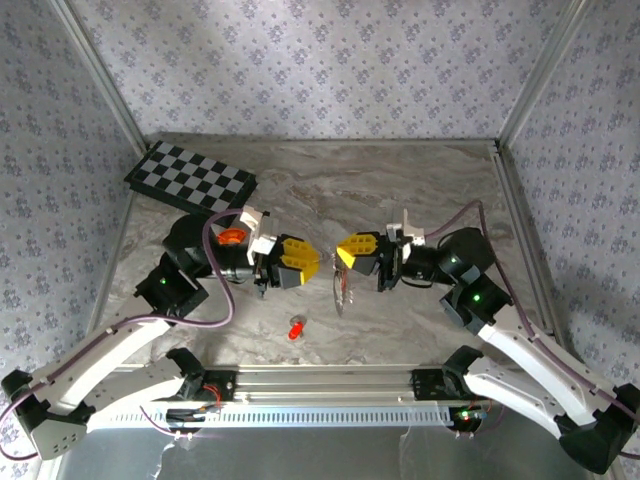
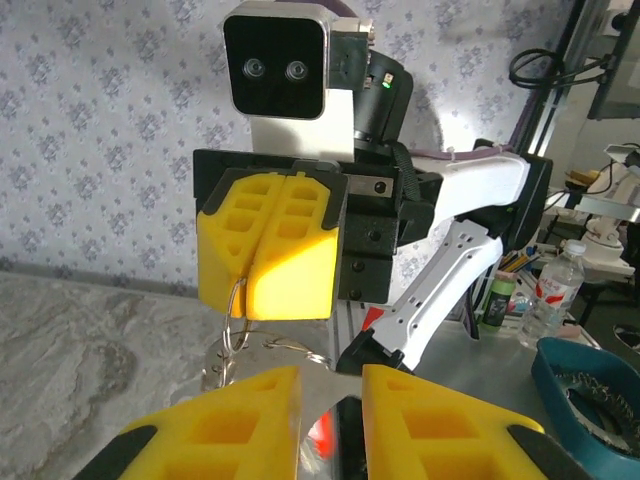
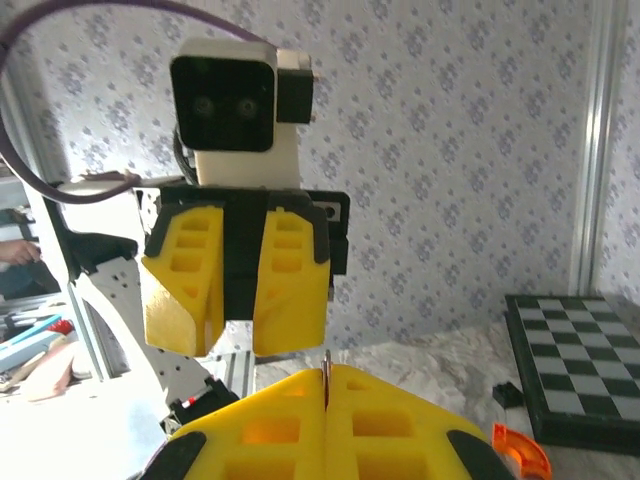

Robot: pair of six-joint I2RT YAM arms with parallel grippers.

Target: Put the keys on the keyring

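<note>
The marble-patterned table (image 1: 400,200) is the biggest thing here. A checkerboard (image 1: 190,178) lies at its far left corner, well apart from the work.

Above the middle of the table the two grippers face each other tip to tip. The right gripper (image 2: 262,265) has its jaws pressed together on the keyring (image 2: 237,312), a thin wire loop that hangs freely below the yellow pads. The left gripper (image 3: 235,300) has its jaws a little apart. In the left wrist view a red and silvery glint sits in that gap and may be a key, but I cannot tell whether anything is clamped there.

The keyring is probably light, stiff and springy. Pinched at its top, it is likely to swing or twist when pushed, and smooth wire could slip between foam pads. A grip close to the split in the coil would steady it.

One of the keys (image 1: 296,328) lies on the table near the front rail, just below the grippers. It is tiny, flat and probably slippery, so its red head looks like the best place to grip, leaving the metal end free.

A small orange piece (image 1: 232,237) sits behind the left arm, out of the way. Nothing lies between the grippers except the hanging loop and the red and silvery glint.
</note>
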